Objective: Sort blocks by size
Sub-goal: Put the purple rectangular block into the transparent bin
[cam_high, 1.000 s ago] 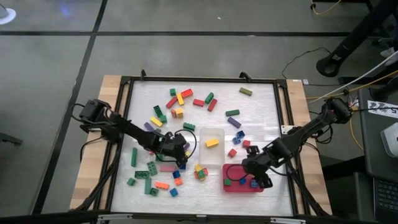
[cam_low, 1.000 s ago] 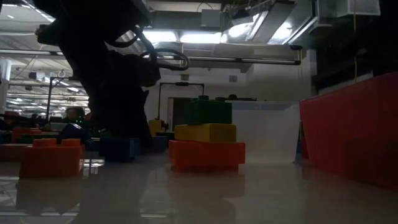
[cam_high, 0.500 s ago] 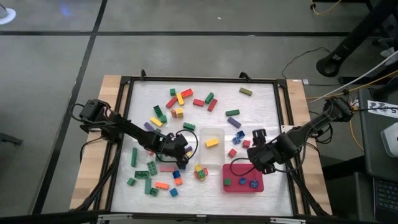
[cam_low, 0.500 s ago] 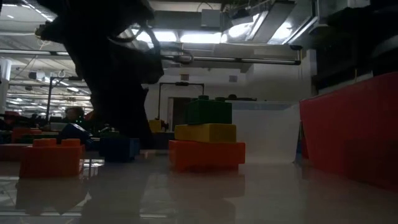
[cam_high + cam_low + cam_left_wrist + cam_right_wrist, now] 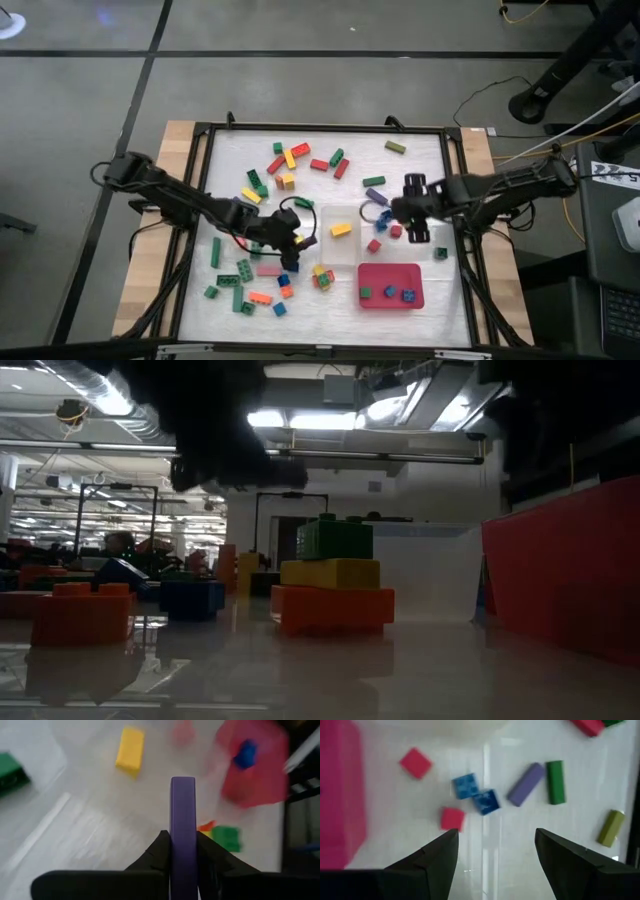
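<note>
1. One yellow bar [image 5: 341, 229] lies in the clear tub [image 5: 341, 258]; three short blocks [image 5: 388, 293] lie in the red tray [image 5: 390, 299].
2. A purple bar [image 5: 183, 822] is clamped in the left gripper [image 5: 303, 241] fingers beside the tub.
3. The right gripper [image 5: 417, 207] fingers stand apart beyond the tub.
4. Dozens of blocks [image 5: 285, 160] remain scattered on the worktop [image 5: 420, 170].

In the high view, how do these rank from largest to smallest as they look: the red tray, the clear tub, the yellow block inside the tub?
1. Red tray and clear tub: they look alike in area, so I do not rank them.
2. Yellow block in the tub: clearly the smallest.
</note>
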Robot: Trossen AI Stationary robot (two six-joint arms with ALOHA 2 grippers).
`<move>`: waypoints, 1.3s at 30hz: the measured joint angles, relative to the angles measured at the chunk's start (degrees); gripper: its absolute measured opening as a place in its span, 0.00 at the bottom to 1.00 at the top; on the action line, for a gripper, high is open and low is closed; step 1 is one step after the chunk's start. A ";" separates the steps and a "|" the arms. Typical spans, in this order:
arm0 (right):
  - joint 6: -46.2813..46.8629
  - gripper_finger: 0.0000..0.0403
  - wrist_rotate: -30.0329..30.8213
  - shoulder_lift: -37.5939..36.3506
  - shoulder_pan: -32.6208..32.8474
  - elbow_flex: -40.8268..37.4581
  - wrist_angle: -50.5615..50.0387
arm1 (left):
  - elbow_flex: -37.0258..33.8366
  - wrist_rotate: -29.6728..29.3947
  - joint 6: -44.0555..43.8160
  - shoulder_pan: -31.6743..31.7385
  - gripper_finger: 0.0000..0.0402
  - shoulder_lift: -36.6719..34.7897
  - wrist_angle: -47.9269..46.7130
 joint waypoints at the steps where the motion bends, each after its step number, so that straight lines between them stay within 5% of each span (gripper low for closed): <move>1: -0.84 0.65 -0.23 -0.01 -1.90 0.00 0.81 | 0.00 -0.28 0.50 0.00 0.10 -0.61 0.91; 14: -2.97 0.65 -3.40 0.39 -18.86 -6.76 18.81 | 0.11 -4.33 17.12 3.56 0.17 8.11 26.72; 27: 1.14 0.65 -7.93 5.75 -26.94 -18.11 36.62 | 0.03 -4.31 25.78 6.83 0.17 13.46 29.76; 39: 3.08 0.65 -8.31 13.39 -29.08 -18.51 38.46 | 0.02 -2.25 25.40 8.91 0.17 15.84 29.48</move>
